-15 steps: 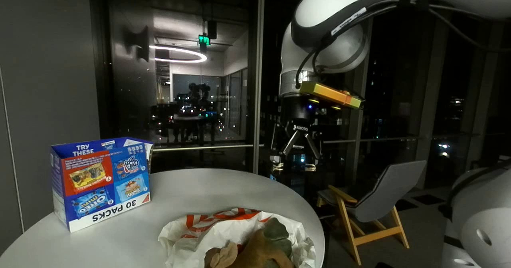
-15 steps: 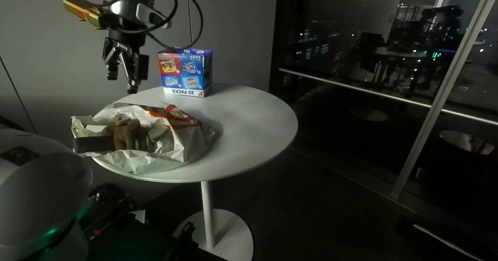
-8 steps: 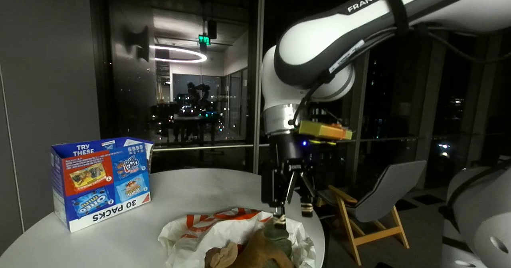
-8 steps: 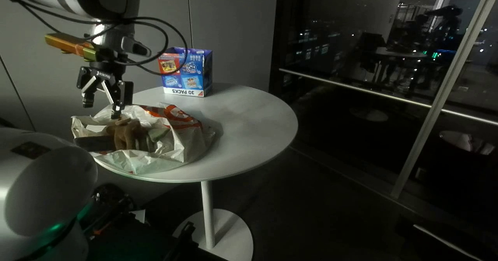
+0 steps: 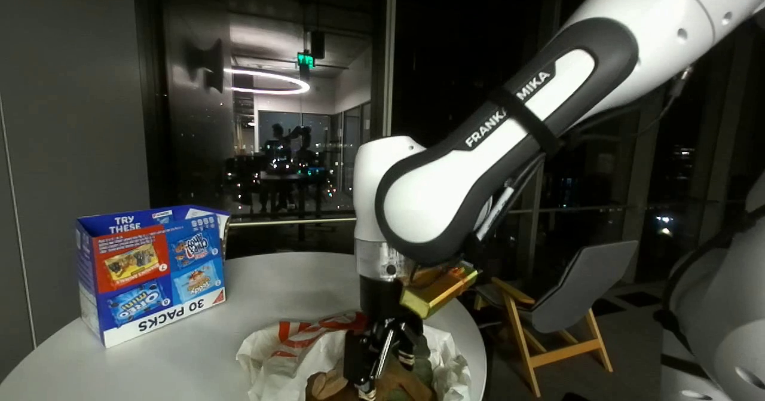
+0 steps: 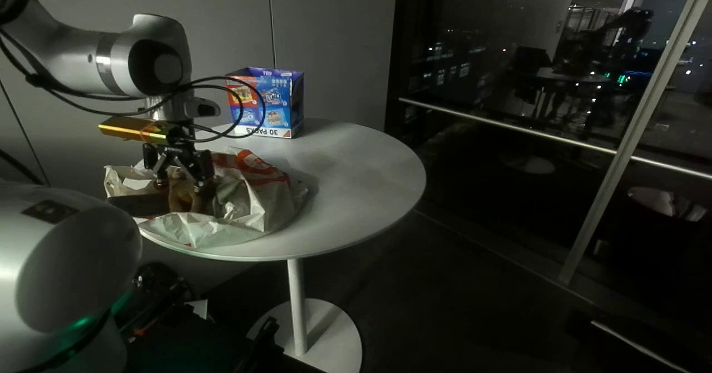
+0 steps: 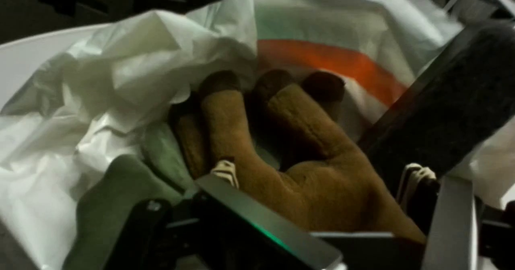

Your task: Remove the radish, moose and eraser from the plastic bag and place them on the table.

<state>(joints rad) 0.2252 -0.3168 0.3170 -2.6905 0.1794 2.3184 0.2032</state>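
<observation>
Three things are lying in the crumpled white plastic bag with red print (image 6: 250, 206), on the round white table (image 6: 361, 170): the tan-brown plush moose (image 7: 318, 185), the black oblong felt-looking eraser (image 7: 446, 97), and a lobed green soft shape (image 7: 116, 205) that we are taking for part of the radish. Our black two-fingered tool (image 6: 181, 185) is straddling the moose, its fingers (image 7: 226, 173) standing apart, one on each side; whether they are touching the plush we are not managing to make out. With the eraser lying close to one finger and the green shape close to the other, we are risking a double pick or a snagged fold of bag when squeezing. A shallow pinch could also be letting the soft body slip out. The white-and-black jointed arm (image 5: 454, 192) is slanting down to a bend, and from there the tool is pointing nearly straight down.
</observation>
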